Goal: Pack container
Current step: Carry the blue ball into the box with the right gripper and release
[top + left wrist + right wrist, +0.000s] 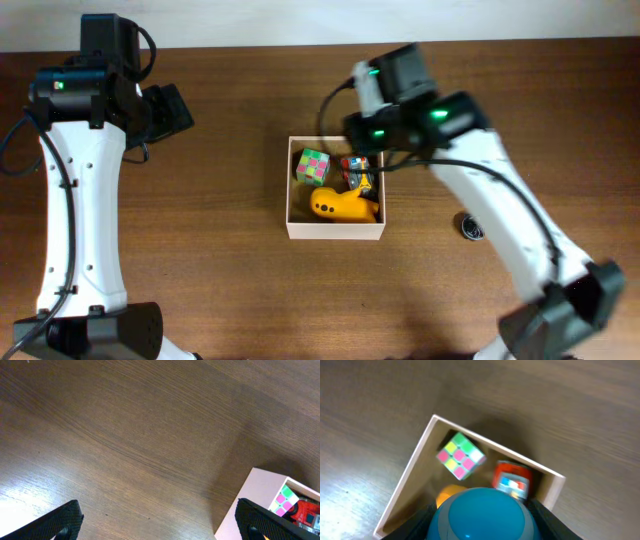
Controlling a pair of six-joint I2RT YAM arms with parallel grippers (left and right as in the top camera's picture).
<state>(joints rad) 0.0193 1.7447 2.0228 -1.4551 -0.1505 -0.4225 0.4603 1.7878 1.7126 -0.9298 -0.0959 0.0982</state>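
Right fingers (426, 524) hold blue ball (482, 515) over container (405, 485), cube (461, 456).

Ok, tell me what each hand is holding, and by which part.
Right hand grips a blue rounded object by its two sides, above the container. Left hand holds nothing.

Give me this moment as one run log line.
right end effector: holding blue round toy above box | box: puzzle cube, red toy, yellow toy inside | left end effector: open, empty, left of box
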